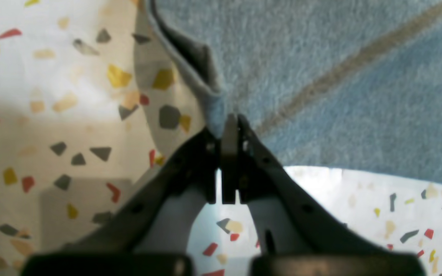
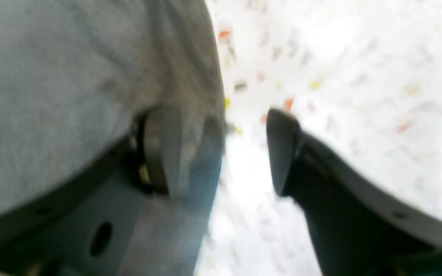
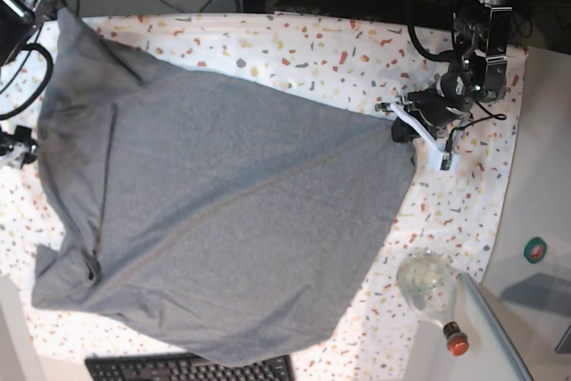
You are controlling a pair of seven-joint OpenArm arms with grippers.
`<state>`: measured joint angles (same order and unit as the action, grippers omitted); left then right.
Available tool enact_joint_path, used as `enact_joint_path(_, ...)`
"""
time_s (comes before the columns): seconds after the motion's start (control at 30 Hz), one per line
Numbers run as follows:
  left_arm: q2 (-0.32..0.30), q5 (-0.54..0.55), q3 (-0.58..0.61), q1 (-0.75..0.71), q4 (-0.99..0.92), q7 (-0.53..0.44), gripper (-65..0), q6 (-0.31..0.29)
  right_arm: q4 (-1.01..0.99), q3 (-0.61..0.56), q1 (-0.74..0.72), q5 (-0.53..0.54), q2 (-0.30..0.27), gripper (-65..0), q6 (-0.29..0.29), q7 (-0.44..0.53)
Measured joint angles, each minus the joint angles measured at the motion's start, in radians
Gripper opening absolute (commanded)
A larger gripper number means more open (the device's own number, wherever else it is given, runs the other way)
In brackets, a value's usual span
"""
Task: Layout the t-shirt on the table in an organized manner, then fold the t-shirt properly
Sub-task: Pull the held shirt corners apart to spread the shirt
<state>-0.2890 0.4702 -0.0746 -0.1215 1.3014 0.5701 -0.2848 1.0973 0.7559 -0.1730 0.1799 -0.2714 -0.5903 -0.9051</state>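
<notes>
T-shirt (image 3: pixel 223 220) corner is pinched at 3 o'clock by left fingers (image 1: pixel 230 126); right fingers (image 2: pixel 282 149) are parted wide, cloth below one.

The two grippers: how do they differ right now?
The left gripper is shut, pinching the t-shirt at its edge; the right gripper has its jaws apart, and cloth lies below one finger only. The left is in sharp view; the right is blurred. Both hang over the speckled table.
</notes>
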Motion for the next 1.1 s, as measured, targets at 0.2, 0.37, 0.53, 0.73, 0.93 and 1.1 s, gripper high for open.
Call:
enact_joint_path(0.2, 0.001, 0.002, 0.001, 0.002, 0.001, -0.002, -65.0, -0.002, -0.308, 0.003, -0.072, -0.003, -0.064, -31.4, 0.010, 0.136)
enact_joint_path(0.37, 0.000, 0.002, -0.005, 0.002, 0.001, -0.003, -65.0, 0.000, -0.338, -0.045, -0.071, -0.001, -0.064, -31.4, 0.010, 0.167)
enact_joint_path(0.53, 0.001, 0.002, -0.002, 0.002, 0.001, -0.002, -65.0, -0.002, -0.329, -0.136, -0.063, -0.001, -0.055, -35.6, 0.011, 0.210)
enact_joint_path(0.73, 0.001, 0.002, -0.004, 0.002, 0.001, -0.001, -65.0, -0.002, -0.333, 0.002, -0.043, 0.022, -0.032, -65.0, 0.006, 0.211)
enact_joint_path(0.93, 0.000, 0.000, -0.005, -0.010, 0.023, 0.000, -65.0, 0.000, -0.118, 0.134, 0.050, -0.008, 0.018, -65.0, 0.007, 0.083)
enact_joint_path(1.1, -0.023, -0.006, 0.019, -0.046, 0.175, 0.018, -65.0, 0.003, 0.214, 0.145, 0.129, -0.014, 0.095, -65.0, 0.010, -0.043)
